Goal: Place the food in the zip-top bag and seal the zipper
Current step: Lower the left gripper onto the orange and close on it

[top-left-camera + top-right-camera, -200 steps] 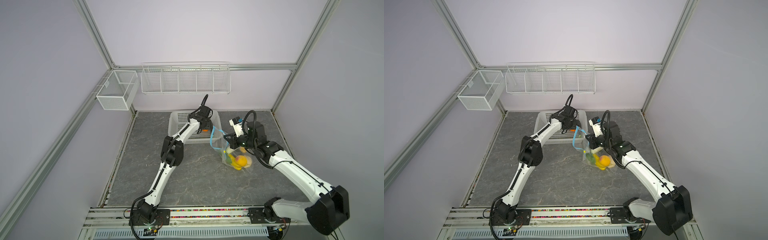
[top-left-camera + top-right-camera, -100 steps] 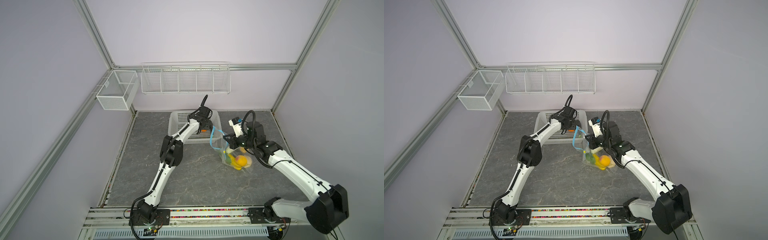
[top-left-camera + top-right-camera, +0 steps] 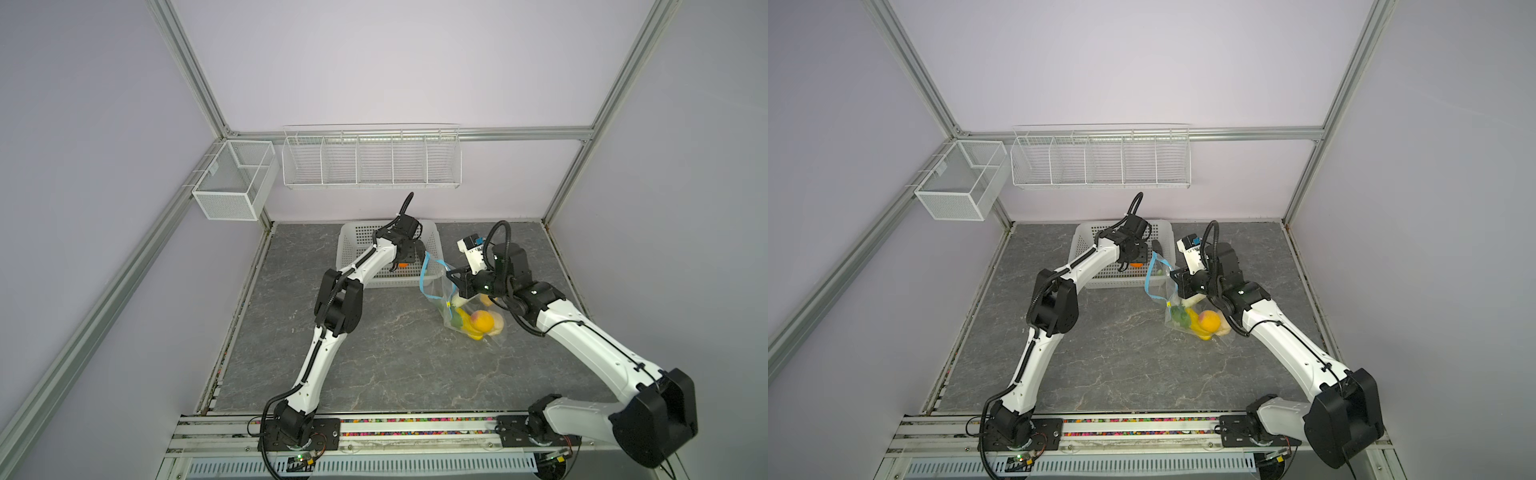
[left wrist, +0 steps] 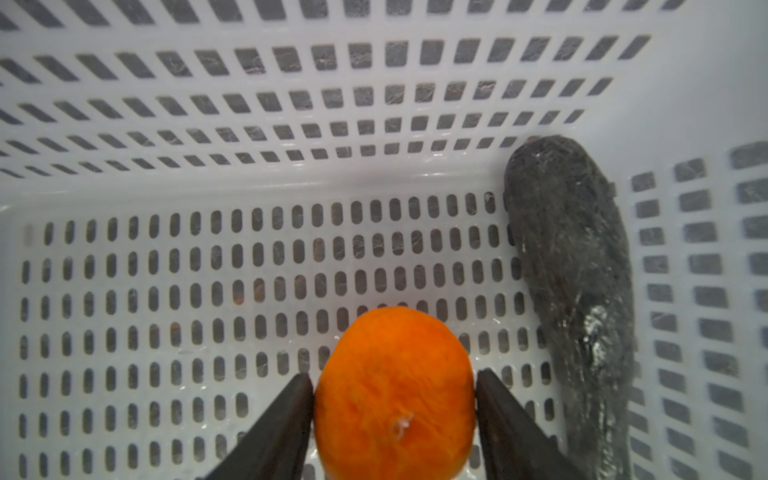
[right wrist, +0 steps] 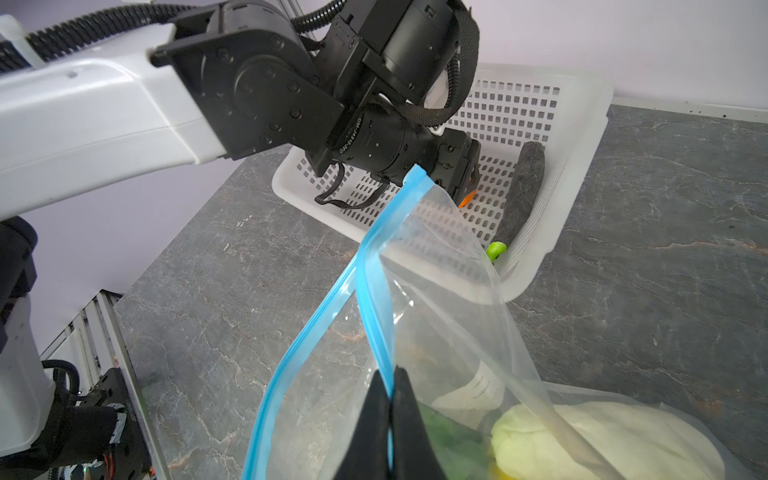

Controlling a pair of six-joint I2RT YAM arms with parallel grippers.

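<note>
While over one basket, left gripper clamping one orange; right gripper, one zipper.

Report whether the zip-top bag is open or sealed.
Open. The zip-top bag gapes, its zipper strips parted in a loop; the right pincer pinches one strip.

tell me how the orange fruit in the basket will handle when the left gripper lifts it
The orange fruit is round, so it would probably roll if released on the white basket floor. Its surface looks matte and fuzzy, so the left gripper likely won't slip.
</note>
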